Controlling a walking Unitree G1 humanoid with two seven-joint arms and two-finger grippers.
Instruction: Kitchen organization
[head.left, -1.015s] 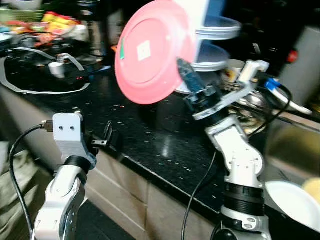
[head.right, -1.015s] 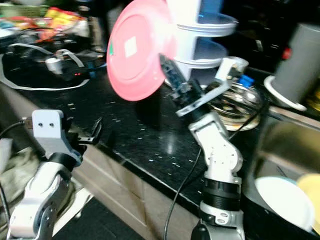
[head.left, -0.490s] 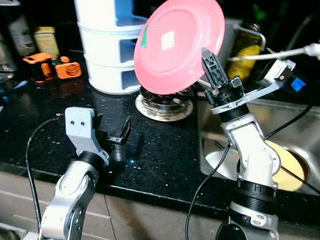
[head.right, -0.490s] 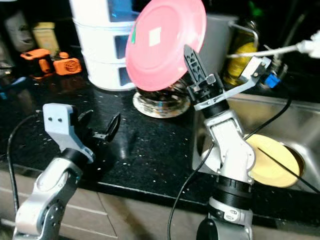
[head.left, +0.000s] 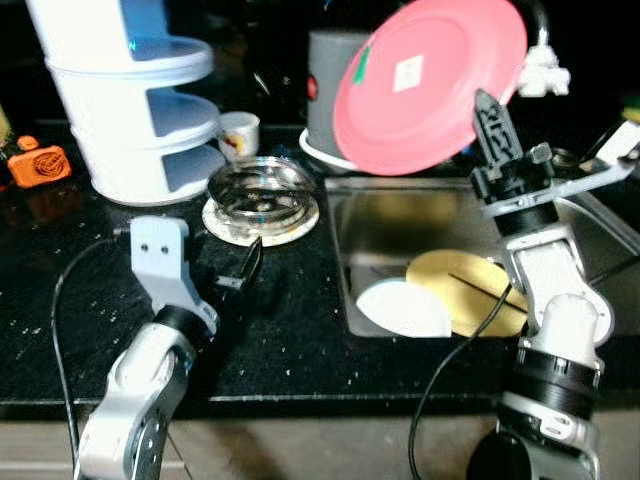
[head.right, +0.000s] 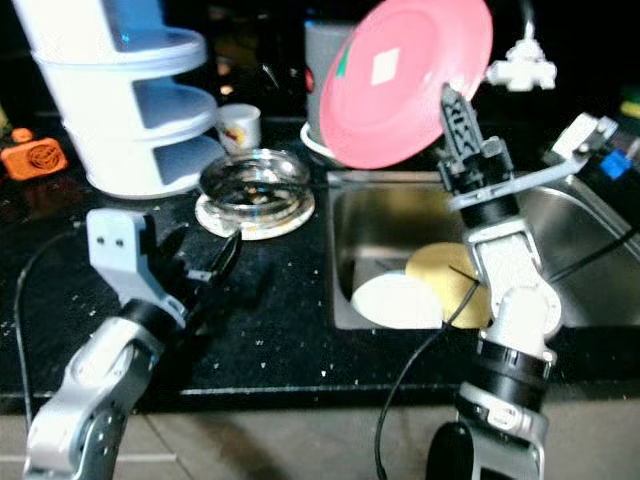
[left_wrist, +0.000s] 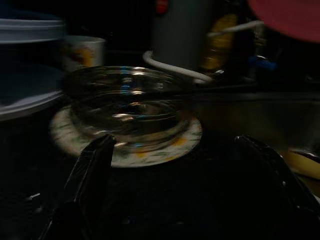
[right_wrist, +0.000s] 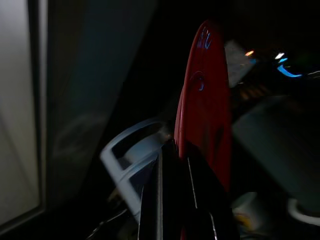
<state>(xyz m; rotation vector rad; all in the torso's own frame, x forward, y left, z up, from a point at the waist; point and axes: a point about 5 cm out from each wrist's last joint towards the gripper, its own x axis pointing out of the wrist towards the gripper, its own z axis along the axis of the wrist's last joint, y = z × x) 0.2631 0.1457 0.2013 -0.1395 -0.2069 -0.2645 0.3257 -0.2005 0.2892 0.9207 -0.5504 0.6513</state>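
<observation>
Right gripper (head.left: 487, 128) pinching pink plate (head.left: 430, 85) by rim, held high above sink (head.left: 372, 215). Thin edge grip: plate could slip, drop onto white plate (head.left: 405, 308) and yellow plate (head.left: 470, 295) in sink. Left gripper (left_wrist: 175, 165) fingers spread, near glass bowl (left_wrist: 127, 105), clear of sink.

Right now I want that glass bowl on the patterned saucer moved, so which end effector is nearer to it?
Left. The left end effector hovers open above the counter just in front of the glass bowl. The right end effector is over the sink, clamping the pink plate.
</observation>
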